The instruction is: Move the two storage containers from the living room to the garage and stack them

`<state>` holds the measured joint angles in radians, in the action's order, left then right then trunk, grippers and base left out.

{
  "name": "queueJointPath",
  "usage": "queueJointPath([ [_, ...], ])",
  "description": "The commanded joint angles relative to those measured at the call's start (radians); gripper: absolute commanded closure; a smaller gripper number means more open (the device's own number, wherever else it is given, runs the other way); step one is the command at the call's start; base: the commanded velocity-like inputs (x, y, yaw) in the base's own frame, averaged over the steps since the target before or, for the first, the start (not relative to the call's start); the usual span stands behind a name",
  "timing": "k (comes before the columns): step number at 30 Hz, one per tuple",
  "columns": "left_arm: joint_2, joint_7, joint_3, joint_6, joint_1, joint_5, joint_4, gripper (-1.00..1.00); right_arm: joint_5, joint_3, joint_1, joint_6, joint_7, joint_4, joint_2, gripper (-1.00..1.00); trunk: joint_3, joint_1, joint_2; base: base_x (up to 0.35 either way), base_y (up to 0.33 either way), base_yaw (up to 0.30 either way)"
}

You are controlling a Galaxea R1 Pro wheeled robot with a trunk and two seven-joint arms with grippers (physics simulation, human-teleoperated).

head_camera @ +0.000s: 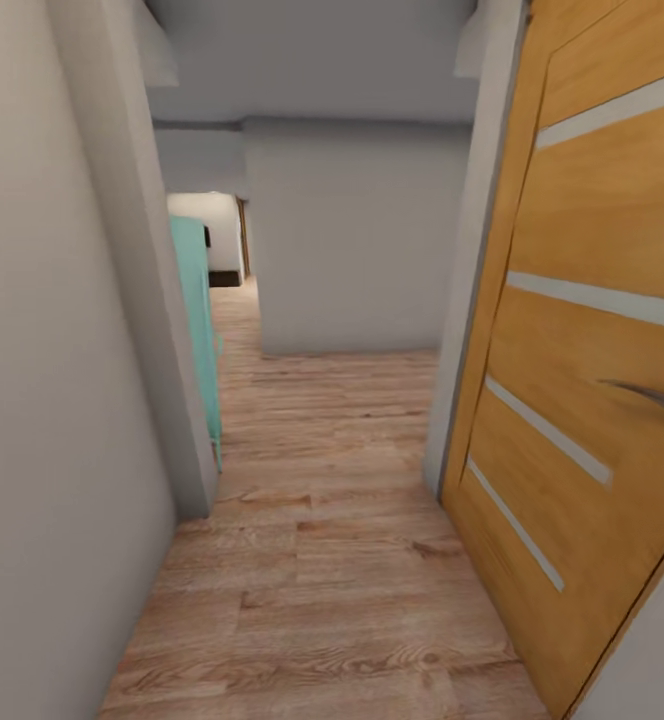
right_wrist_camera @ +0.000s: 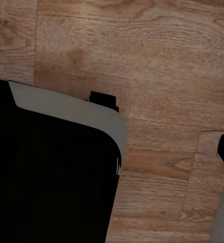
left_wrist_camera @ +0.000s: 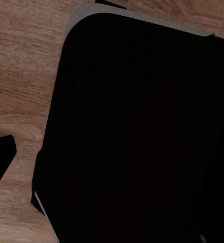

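Along the narrow hallway, wood-plank floor (head_camera: 322, 560) runs ahead between a pale wall (head_camera: 52, 400) and an open wooden door (head_camera: 592, 380) at right. Containers unseen — presumably farther on. Pincer state: cannot tell. Steer centrally — avoid the door handle (head_camera: 662, 398).

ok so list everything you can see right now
wood-plank floor: one, light brown, running along the hallway ahead
wooden door: one, orange-brown with pale frosted strips, open at the right
door handle: one, grey metal, on that door
walls: pale grey, on the left and straight ahead
teal object: one, turquoise, past the left wall's corner; cannot tell what it is
robot base: black with a grey rim, above the planks, seen from both wrist cameras
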<state>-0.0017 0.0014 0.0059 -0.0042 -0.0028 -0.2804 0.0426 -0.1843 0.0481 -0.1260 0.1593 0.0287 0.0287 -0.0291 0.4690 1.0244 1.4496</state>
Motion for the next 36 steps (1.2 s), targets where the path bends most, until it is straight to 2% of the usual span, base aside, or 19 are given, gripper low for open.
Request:
queueJointPath([
  [1, 0.000, 0.000, 0.000, 0.000, 0.000, -0.005, 0.000, -1.00, -0.005, 0.005, -0.001, 0.005, 0.003, 0.003, 0.000, -1.00, 0.001, 0.001, 0.000, 0.322, 0.000, 0.231],
  [10, -0.001, 0.000, 0.000, 0.000, 0.000, -0.004, 0.000, -1.00, -0.005, 0.006, -0.001, 0.007, 0.002, 0.003, -0.001, -1.00, 0.001, 0.001, 0.000, 0.322, 0.000, 0.201],
  [27, -0.002, -0.001, -0.003, -0.001, 0.000, 0.007, 0.000, -1.00, -0.006, 0.005, -0.001, 0.009, 0.000, 0.002, -0.003, -1.00, 0.001, 0.001, 0.000, 0.322, 0.000, 0.009],
  [33, 0.002, -0.001, -0.009, 0.000, 0.000, 0.011, 0.042, -1.00, 0.004, -0.002, -0.001, 0.011, -0.002, 0.003, -0.002, -1.00, 0.001, 0.001, 0.000, 0.322, 0.000, 0.000],
  [36, 0.011, -0.001, -0.009, -0.001, 0.000, 0.011, 0.056, -1.00, 0.027, -0.005, -0.001, 0.013, -0.010, 0.004, -0.002, -1.00, 0.001, 0.001, 0.000, 0.322, 0.000, 0.000],
])
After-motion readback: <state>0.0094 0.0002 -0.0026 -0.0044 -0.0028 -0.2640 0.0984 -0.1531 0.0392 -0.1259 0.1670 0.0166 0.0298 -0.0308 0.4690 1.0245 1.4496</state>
